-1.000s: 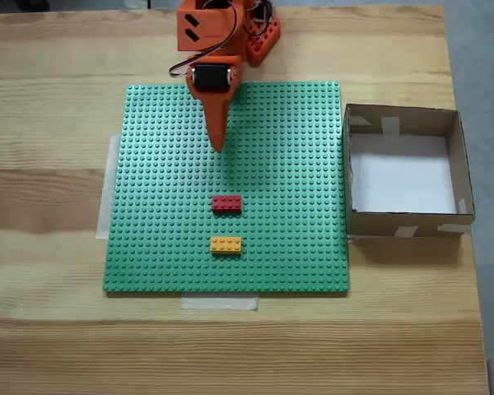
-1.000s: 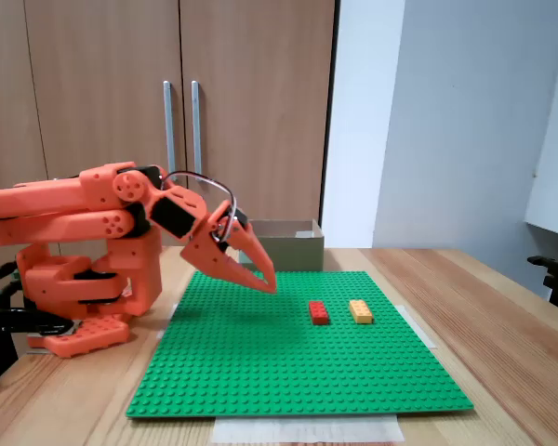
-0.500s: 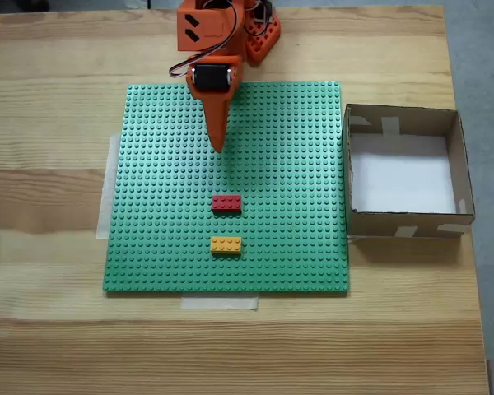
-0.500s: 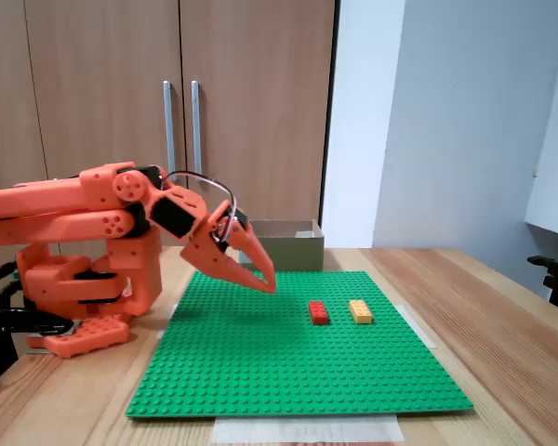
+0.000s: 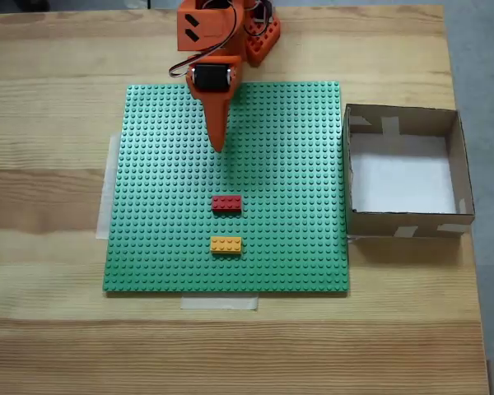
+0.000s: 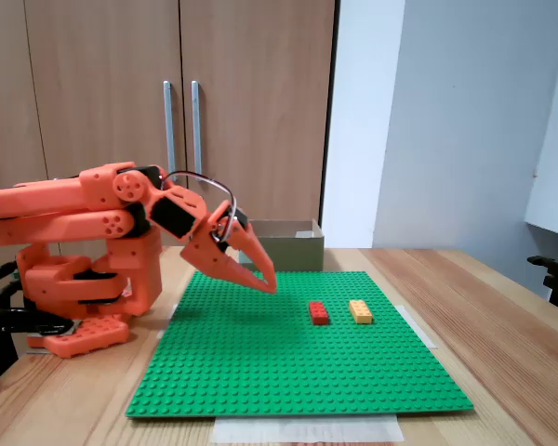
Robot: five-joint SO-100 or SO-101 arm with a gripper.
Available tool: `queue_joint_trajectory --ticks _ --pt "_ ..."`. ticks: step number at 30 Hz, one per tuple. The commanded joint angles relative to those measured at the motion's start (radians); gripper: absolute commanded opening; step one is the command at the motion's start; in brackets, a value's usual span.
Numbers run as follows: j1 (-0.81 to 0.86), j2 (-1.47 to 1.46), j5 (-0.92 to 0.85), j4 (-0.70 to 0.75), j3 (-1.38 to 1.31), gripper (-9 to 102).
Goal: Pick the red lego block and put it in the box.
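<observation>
Sitting flat on the green baseplate [image 5: 280, 148], the red lego block [image 5: 226, 202] shows studs.

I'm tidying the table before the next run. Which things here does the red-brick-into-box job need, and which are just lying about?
Needed:
small red rectangular lego brick, on the green baseplate
square open-topped brown cardboard box, beside the baseplate
orange gripper, shut, holding nothing

Lying about:
yellow-orange lego brick
green studded baseplate, only the surface
pale tape strips along its edges

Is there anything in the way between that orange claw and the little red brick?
Nothing visible. In both fixed views only bare green baseplate lies between the gripper and the red lego block. The yellow brick sits beyond the red one, apart from it.
</observation>
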Motion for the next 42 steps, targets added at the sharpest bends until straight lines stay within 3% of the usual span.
queue_joint_trajectory --ticks 1,22,42 --pt "-0.002 0.008 -0.008 0.002 0.009 -1" --pt "-0.005 -0.16 -0.034 -0.031 -0.109 -1" --pt "-0.038 -0.765 -0.003 0.071 -0.68 0"
